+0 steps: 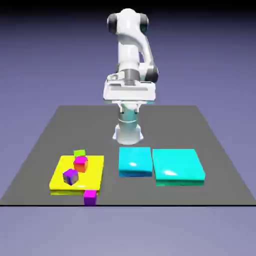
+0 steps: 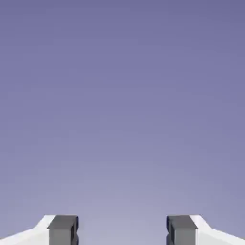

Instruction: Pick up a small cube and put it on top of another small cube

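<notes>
Blue-violet backdrop filled the hand view from edge to edge, and nothing of the table or its things appeared there; only the two grey fingertips (image 2: 62, 228) showed at the bottom edge, cut off below, standing well apart with empty space between them, so the gripper (image 2: 122, 229) was open and held nothing. From the exterior view the hand sat high against the arm, above the far middle of the dark grey table (image 1: 210, 150), and its fingers were hard to make out against the white body. The magenta cube (image 1: 90, 197) lay at the table's near edge, toward the exterior view's left, just against the near side of the yellow slab (image 1: 60, 175); whether it touched the slab could not be told. The lime-green cube (image 1: 79, 153) sat at the slab's far edge, partly hidden behind the orange-red cube (image 1: 81, 163), which rested on the slab with the violet cube (image 1: 70, 176) nearer the front. Two cyan slabs (image 1: 135, 161) (image 1: 178, 167) lay side by side toward the exterior view's right. Both task cubes were well apart from the fingers, far below and in front of them.
</notes>
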{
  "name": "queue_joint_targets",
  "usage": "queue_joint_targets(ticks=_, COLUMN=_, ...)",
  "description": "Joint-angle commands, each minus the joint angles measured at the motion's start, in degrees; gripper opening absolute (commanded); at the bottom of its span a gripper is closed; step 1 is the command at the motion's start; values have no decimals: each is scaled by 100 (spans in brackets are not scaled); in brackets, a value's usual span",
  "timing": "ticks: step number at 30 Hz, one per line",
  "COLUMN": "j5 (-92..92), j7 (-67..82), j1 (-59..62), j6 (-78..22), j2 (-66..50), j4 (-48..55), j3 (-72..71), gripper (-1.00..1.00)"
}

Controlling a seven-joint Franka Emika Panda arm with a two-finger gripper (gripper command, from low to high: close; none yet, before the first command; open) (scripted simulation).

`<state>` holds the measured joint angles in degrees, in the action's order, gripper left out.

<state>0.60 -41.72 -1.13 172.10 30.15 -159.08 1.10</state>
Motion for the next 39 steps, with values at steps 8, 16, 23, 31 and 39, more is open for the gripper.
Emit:
queue_joint_targets(ticks=8, j5=396, j7=488, j1=-291, j6=-1263, j2=-1661, j4=1275, j3=729, gripper=0)
queue_joint_targets(ticks=16, j5=792, j7=975, j1=-582, j6=-2525, j2=-3323, j4=2551, j3=1458, gripper=0)
queue_joint_targets(ticks=23, j5=1138, j7=1402, j1=-837, j6=-3630, j2=-4776, j4=3667, j3=2096, gripper=0)
queue_joint_targets(ticks=31, j5=1534, j7=1889, j1=-1128, j6=-4892, j2=-6437, j4=4942, j3=2824, gripper=0)
queue_joint_targets(ticks=39, j5=1936, j7=2163, j1=-993, j6=-4362, j2=-7330, j4=4984, j3=2653, gripper=-100)
